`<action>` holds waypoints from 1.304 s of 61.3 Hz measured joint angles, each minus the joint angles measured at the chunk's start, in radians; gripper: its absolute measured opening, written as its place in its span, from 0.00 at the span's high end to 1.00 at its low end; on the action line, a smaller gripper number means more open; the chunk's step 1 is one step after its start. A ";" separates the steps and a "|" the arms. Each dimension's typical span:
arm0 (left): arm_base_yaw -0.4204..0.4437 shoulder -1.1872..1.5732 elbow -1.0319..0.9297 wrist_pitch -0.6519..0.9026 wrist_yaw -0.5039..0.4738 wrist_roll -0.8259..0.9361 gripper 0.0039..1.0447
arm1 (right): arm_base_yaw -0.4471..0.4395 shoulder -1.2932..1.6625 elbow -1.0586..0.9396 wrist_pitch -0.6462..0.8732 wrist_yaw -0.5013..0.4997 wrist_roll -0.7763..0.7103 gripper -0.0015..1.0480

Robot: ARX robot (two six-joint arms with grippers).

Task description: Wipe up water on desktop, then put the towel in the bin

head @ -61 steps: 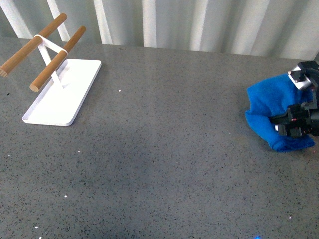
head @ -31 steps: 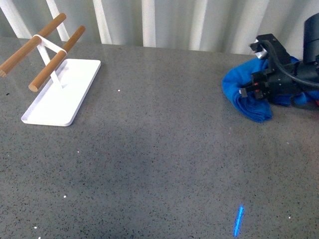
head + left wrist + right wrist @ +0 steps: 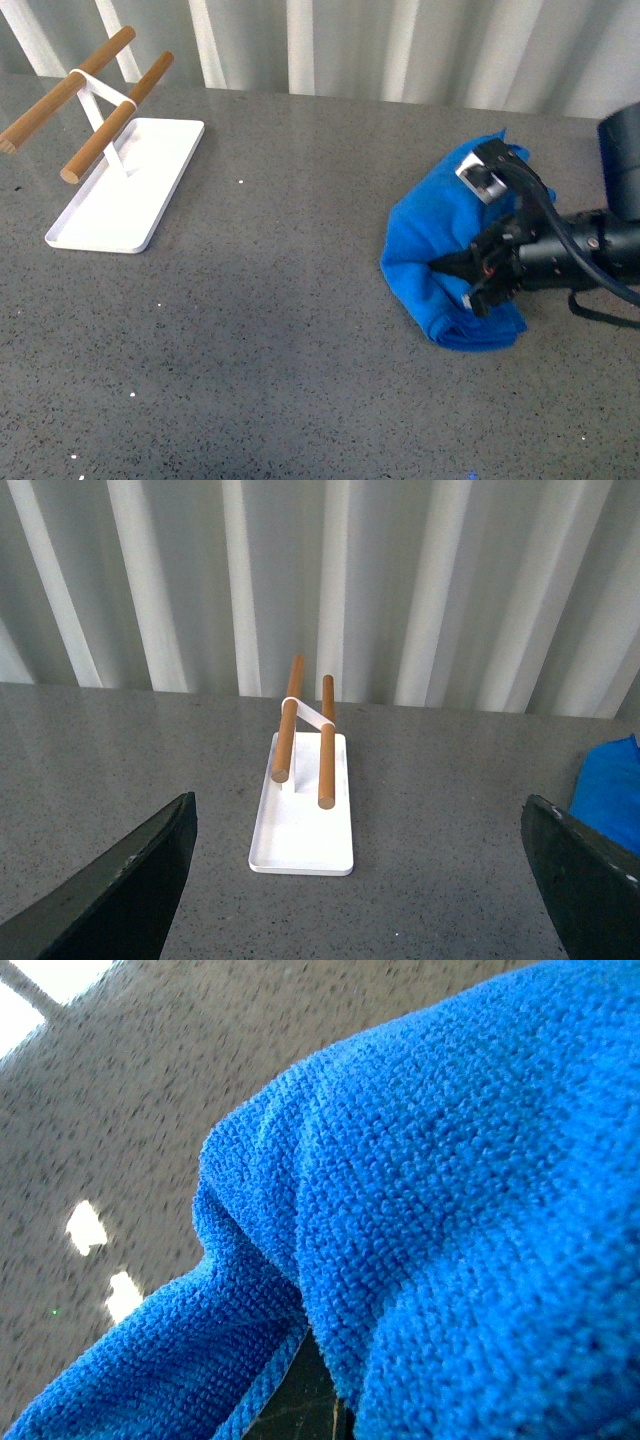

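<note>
Right gripper point(image 3: 478, 285) clamped on towel point(image 3: 425, 235), bunched on desktop point(image 3: 280, 320); unwiped stretch lies toward 9 o'clock; bin out of view.

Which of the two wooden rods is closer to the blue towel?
The rod showing further right in the front view, above the white tray; the other rod runs alongside it on the side away from the towel.

Soft, even light throughout; behind the sharp towel point(image 3: 450, 1210), the desktop point(image 3: 130, 1090) blurs, glare-spotted.
</note>
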State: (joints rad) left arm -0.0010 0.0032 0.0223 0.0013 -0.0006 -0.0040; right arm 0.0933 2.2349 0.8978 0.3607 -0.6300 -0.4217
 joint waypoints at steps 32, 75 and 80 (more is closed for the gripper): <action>0.000 0.000 0.000 0.000 0.000 0.000 0.06 | -0.253 -0.125 -0.242 -0.097 -0.052 -0.282 0.95; 0.000 0.000 0.000 0.000 0.000 0.000 0.06 | -0.195 -0.182 -0.101 -0.101 0.156 -0.343 0.95; 0.000 0.000 0.000 0.000 0.000 0.000 0.06 | -0.167 -0.186 -0.061 -0.101 0.166 -0.323 0.95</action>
State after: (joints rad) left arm -0.0010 0.0032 0.0223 0.0013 -0.0006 -0.0040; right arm -0.0742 2.0491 0.8368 0.2596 -0.4644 -0.7448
